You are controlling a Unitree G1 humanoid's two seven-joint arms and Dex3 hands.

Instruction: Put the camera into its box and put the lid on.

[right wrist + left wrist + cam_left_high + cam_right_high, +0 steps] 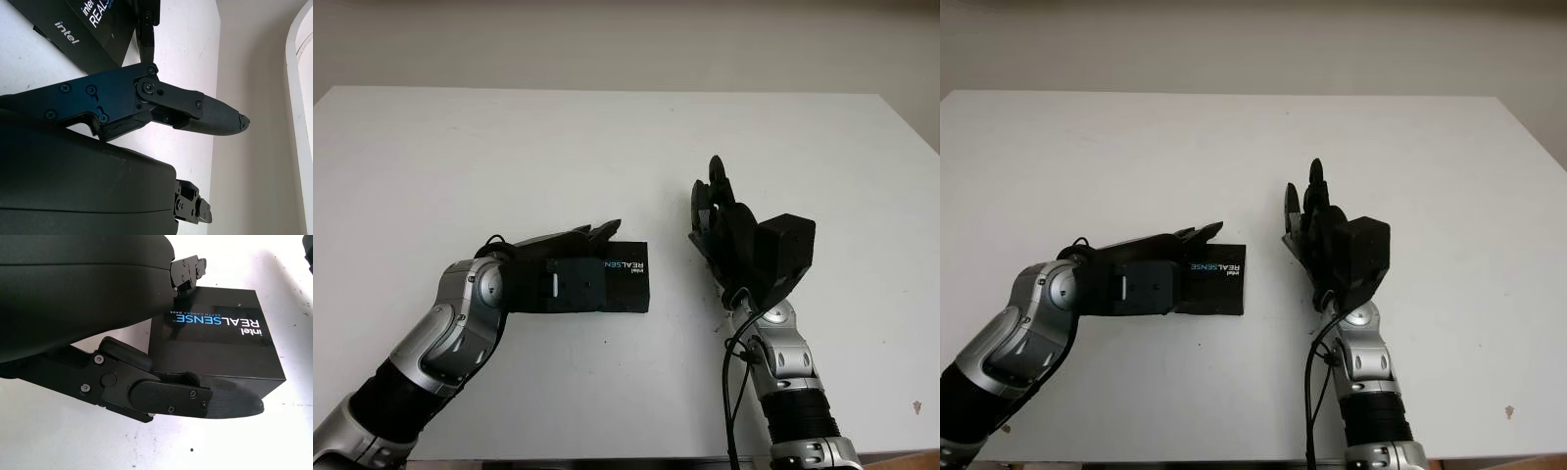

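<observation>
Starting with the left eye view, a black box [617, 277] printed "REALSENSE" lay closed on the white tabletop [607, 147], slightly left of centre in the lower half of the frame. The left hand [570, 257] reached in from the lower left and lay across the box's left portion, its fingers extending along the box's upper edge. The right hand [717, 211] stood right of centre, apart from the box, fingers pointing toward the top of the frame, open and holding nothing. A black cable [736, 372] ran alongside the right forearm at the lower right.

In the right eye view, the same arrangement appeared: the box [1219, 279] sat left of centre, the left hand [1167, 257] on it, and the right hand [1310, 211] was clear of it with bare tabletop between them.

In the left wrist view, the box [220, 340] occupied the right half of the frame, its lid bearing "intel REALSENSE" lettering. One finger [195, 399] of the left hand was pressed along the box's lower side, and another finger segment [188, 271] touched its upper left corner, so the hand was clasped on the box.

In the right wrist view, the box [93, 29] showed at the upper left, with "intel" on its side. A finger [195, 110] of the right hand extended across the middle of the frame, touching nothing.
</observation>
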